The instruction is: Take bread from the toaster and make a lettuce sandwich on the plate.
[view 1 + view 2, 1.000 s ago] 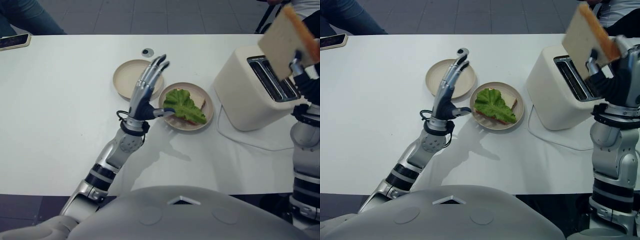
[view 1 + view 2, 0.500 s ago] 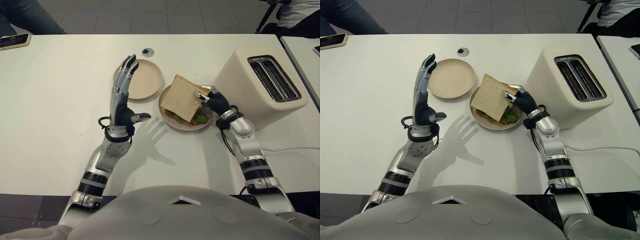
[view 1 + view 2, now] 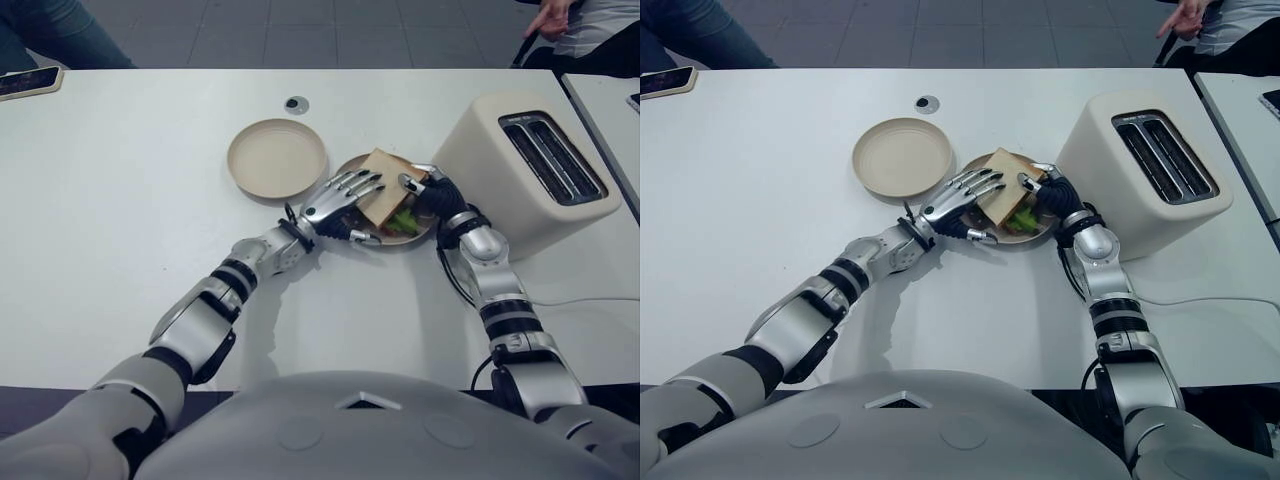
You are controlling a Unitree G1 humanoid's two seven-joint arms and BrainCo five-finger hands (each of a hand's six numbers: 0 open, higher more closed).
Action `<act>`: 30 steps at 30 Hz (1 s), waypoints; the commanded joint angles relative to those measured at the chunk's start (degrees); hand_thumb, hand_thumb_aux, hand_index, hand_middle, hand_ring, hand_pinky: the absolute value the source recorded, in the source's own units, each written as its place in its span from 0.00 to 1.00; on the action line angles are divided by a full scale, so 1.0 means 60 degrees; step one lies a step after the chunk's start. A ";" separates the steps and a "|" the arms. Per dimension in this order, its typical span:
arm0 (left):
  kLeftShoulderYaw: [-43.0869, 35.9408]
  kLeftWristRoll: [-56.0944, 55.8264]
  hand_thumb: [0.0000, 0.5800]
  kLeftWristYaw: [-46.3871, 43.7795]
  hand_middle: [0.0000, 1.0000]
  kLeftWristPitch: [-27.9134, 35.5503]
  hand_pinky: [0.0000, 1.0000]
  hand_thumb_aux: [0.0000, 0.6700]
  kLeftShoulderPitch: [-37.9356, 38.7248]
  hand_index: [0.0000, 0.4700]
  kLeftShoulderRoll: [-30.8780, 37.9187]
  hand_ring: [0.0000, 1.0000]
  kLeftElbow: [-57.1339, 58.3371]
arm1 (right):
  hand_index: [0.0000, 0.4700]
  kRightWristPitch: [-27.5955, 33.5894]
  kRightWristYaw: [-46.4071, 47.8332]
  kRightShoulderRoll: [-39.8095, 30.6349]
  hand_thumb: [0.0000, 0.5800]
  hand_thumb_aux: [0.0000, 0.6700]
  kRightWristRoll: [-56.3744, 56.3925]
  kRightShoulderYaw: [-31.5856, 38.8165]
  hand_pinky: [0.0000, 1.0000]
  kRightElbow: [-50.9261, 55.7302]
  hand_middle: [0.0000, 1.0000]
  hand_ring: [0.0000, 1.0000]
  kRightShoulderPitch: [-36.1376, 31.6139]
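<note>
A toasted bread slice point(image 3: 383, 187) lies tilted on top of green lettuce point(image 3: 404, 220) and a lower slice on the tan plate point(image 3: 399, 240), just left of the toaster point(image 3: 530, 172). My right hand point(image 3: 432, 194) is at the slice's right edge, fingers pinched on it. My left hand point(image 3: 340, 196) lies flat and open over the plate's left side, its fingertips point(image 3: 990, 181) reaching onto the slice's left edge. The toaster's two slots point(image 3: 1164, 156) look dark and hold no bread that I can see.
A second tan plate point(image 3: 277, 158) sits just left of the sandwich plate. Behind it is a small round disc point(image 3: 295, 103). A phone point(image 3: 27, 81) lies at the far left corner. The toaster's cable point(image 3: 590, 299) runs along the table to the right.
My right hand brought the slice from above the toaster down onto the lettuce, where it now lies flatter. My left hand dropped from an upright pose to lie flat over the plate.
</note>
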 commanded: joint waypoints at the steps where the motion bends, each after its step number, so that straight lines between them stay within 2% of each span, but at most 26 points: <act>1: -0.0867 0.0263 0.28 -0.0675 0.00 0.0421 0.00 0.15 0.0652 0.15 -0.0052 0.00 0.1441 | 0.00 -0.1178 -0.3494 -0.0030 0.00 0.00 -0.2567 -0.0523 0.00 -0.1104 0.00 0.00 -0.0152; 2: -0.0974 0.0210 0.34 -0.0632 0.00 0.0341 0.00 0.19 0.0708 0.19 -0.0015 0.00 0.1426 | 0.00 -0.1188 -0.4593 -0.0098 0.00 0.00 -0.3316 -0.0823 0.00 -0.1596 0.00 0.00 -0.0172; 3: -0.1064 0.0154 0.47 -0.0591 0.00 0.0292 0.00 0.27 0.0763 0.27 0.0019 0.00 0.1411 | 0.00 -0.1153 -0.5467 -0.0100 0.00 0.00 -0.3916 -0.1079 0.00 -0.2120 0.00 0.00 -0.0139; 4: -0.1155 0.0120 0.53 -0.0576 0.00 0.0271 0.00 0.31 0.0815 0.31 0.0048 0.00 0.1397 | 0.00 -0.1093 -0.6076 -0.0039 0.00 0.00 -0.4352 -0.1265 0.00 -0.2628 0.00 0.00 -0.0061; 7: -0.1304 -0.0014 0.52 -0.0584 0.00 0.0294 0.00 0.31 0.0896 0.31 0.0098 0.00 0.1363 | 0.00 -0.1241 -0.6839 0.0288 0.00 0.00 -0.5171 -0.1221 0.00 -0.3974 0.00 0.00 0.0590; 9: -0.1345 -0.0122 0.52 -0.0409 0.00 0.0361 0.00 0.31 0.0886 0.31 0.0137 0.00 0.1234 | 0.00 -0.1479 -0.6663 0.0516 0.00 0.00 -0.5142 -0.0861 0.00 -0.4779 0.00 0.00 0.1216; 10: -0.1296 -0.0237 0.48 -0.0220 0.00 0.0316 0.00 0.28 0.0868 0.28 0.0156 0.00 0.1076 | 0.00 -0.1634 -0.6316 0.0579 0.00 0.00 -0.4791 -0.0643 0.00 -0.5007 0.00 0.00 0.1515; 11: -0.1069 -0.0601 0.58 0.0014 0.01 -0.0080 0.01 0.35 0.0902 0.35 0.0184 0.01 0.0632 | 0.00 -0.1763 -0.5549 0.0496 0.00 0.00 -0.4041 -0.0309 0.72 -0.5199 0.72 0.72 0.1847; 12: -0.0589 -0.1554 0.92 -0.0001 1.00 -0.1084 1.00 0.71 0.1120 0.71 0.0183 1.00 -0.0236 | 0.86 -0.1773 -0.4499 0.0319 0.98 0.86 -0.2656 -0.0046 1.00 -0.5435 1.00 1.00 0.2241; 13: -0.0153 -0.2980 1.00 -0.0382 1.00 -0.2220 1.00 1.00 0.1501 1.00 0.0185 1.00 -0.1379 | 1.00 -0.1798 -0.3462 0.0005 1.00 1.00 -0.1334 0.0131 1.00 -0.5704 1.00 1.00 0.2593; 14: 0.0025 -0.4588 1.00 -0.0900 1.00 -0.3099 1.00 1.00 0.1983 1.00 0.0351 1.00 -0.2995 | 1.00 -0.1835 -0.2441 -0.0371 1.00 1.00 0.0066 0.0138 1.00 -0.6012 1.00 1.00 0.2969; 16: -0.0098 -0.7183 1.00 -0.1823 1.00 -0.3671 1.00 1.00 0.2949 1.00 0.1108 1.00 -0.6386 | 1.00 -0.2201 -0.0960 -0.1250 1.00 1.00 0.1751 -0.0089 1.00 -0.6520 1.00 1.00 0.3673; 18: -0.0353 -0.8425 1.00 -0.2600 1.00 -0.3324 1.00 1.00 0.3853 1.00 0.2122 1.00 -0.8898 | 1.00 -0.2889 0.0098 -0.2299 1.00 1.00 0.1988 -0.0373 1.00 -0.6598 1.00 1.00 0.4584; 20: -0.0582 -0.8624 1.00 -0.3411 1.00 -0.2788 1.00 1.00 0.4648 1.00 0.2871 1.00 -0.9984 | 1.00 -0.3408 0.0535 -0.3128 1.00 1.00 0.1052 -0.0774 1.00 -0.6129 1.00 1.00 0.5331; 22: -0.0786 -0.7991 1.00 -0.4288 1.00 -0.2170 1.00 1.00 0.5321 1.00 0.3355 1.00 -0.9487 | 1.00 -0.3588 0.1057 -0.3733 1.00 1.00 0.0220 -0.0681 1.00 -0.5716 1.00 1.00 0.5906; 25: -0.1208 -0.6349 1.00 -0.5211 1.00 -0.1089 1.00 1.00 0.5773 1.00 0.3548 1.00 -0.7771 | 1.00 -0.3740 0.2069 -0.4052 1.00 1.00 -0.0386 0.0242 1.00 -0.5323 1.00 1.00 0.6353; 28: -0.1443 -0.5330 1.00 -0.5492 1.00 -0.0282 1.00 1.00 0.5744 1.00 0.3011 1.00 -0.6510 | 1.00 -0.3734 0.2565 -0.4047 1.00 1.00 -0.1106 0.0774 1.00 -0.4682 1.00 1.00 0.6313; 30: -0.1454 -0.4808 1.00 -0.5214 1.00 0.0151 1.00 1.00 0.5303 1.00 0.2327 1.00 -0.5428 | 1.00 -0.3566 0.2328 -0.3581 1.00 1.00 -0.1968 0.1087 1.00 -0.3942 1.00 1.00 0.5620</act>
